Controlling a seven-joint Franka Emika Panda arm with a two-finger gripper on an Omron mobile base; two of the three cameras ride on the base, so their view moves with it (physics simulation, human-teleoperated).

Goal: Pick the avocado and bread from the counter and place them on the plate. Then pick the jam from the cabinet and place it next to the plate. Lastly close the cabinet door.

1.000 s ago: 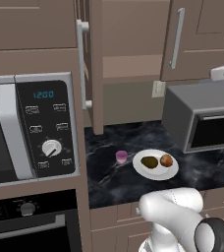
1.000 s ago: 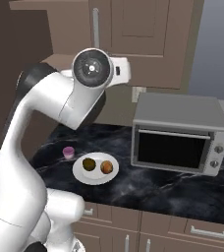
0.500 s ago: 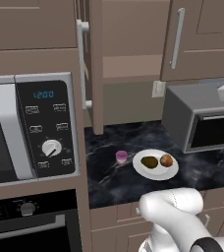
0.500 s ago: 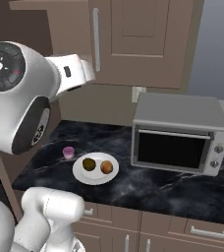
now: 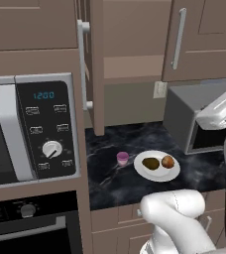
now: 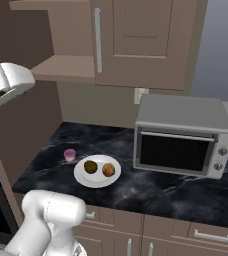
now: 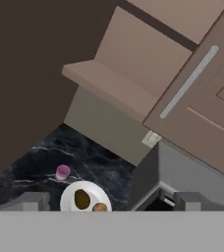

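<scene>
Lying side by side on the white plate [image 5: 157,168]: the avocado [image 5: 150,163] toward the microwave side, the bread [image 5: 168,161] toward the toaster oven [image 5: 199,124]. Seen again from the right base camera, with the plate [image 6: 97,171], avocado [image 6: 90,166] and bread [image 6: 108,170] in the same order. Sitting just beside the plate, apart from its rim, on the black marble counter [image 5: 110,178]: the pink jam jar [image 5: 122,158] with its purple lid, also at [image 6: 70,155] and at [image 7: 62,172].

Standing open and edge-on above the counter: one cabinet door [image 5: 96,69], its silver bar handle [image 5: 84,64] facing the microwave [image 5: 30,129]. Staying shut beside it: the matching door [image 6: 136,40] with its own vertical handle [image 6: 97,40]. Showing bare inside the cabinet [image 6: 61,35]: the wooden shelf [image 6: 66,67].

Hanging high above the counter, well apart from everything: the gripper [image 7: 111,204], fingers [image 7: 33,202] spread wide with nothing between them, looking down on plate [image 7: 70,199], avocado [image 7: 82,199], bread [image 7: 99,207] and the open shelf.

Standing on the counter near the plate: the toaster oven [image 6: 183,135].
</scene>
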